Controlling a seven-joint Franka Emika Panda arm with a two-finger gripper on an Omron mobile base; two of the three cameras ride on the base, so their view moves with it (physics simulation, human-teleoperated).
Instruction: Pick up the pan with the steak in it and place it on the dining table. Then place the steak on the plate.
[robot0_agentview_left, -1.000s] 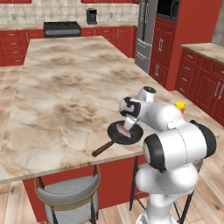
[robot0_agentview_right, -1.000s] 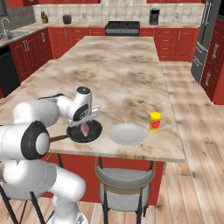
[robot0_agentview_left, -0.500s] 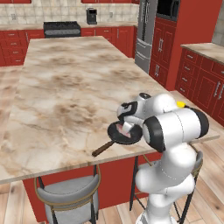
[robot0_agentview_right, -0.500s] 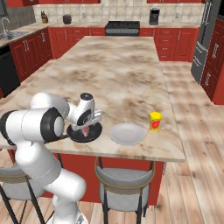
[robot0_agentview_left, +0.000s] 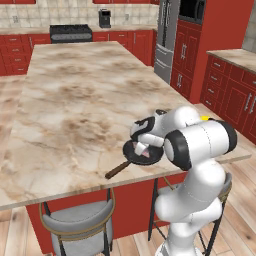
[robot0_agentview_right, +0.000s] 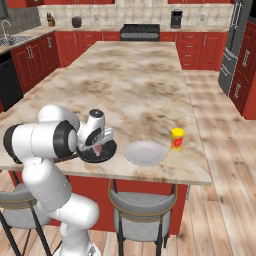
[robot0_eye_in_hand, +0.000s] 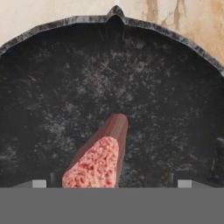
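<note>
— Marbled dining table (robot0_agentview_left: 75, 100) fills the middle of both base pictures; where does the job stand?

— My gripper (robot0_agentview_right: 98, 145) hangs low over the pan (robot0_agentview_right: 106, 151), left of centre in the right base picture. Its jaws stand fully spread and hold nothing. The steak (robot0_eye_in_hand: 97, 161) lies in the pan, bottom centre of the hand picture, reaching up between my fingertips.

— What might fail?

— If I close off-centre, the meat may slide or tip out of my pinch. The pan sits near the table's near edge, so a nudge could push it off.

— What do the views add?

— Only the right base picture gives me the plate (robot0_agentview_right: 145, 152), just right of the pan; both base pictures show a yellow jar (robot0_agentview_right: 177, 139). The left base picture shows the handle (robot0_agentview_left: 117, 170) pointing lower left.
</note>
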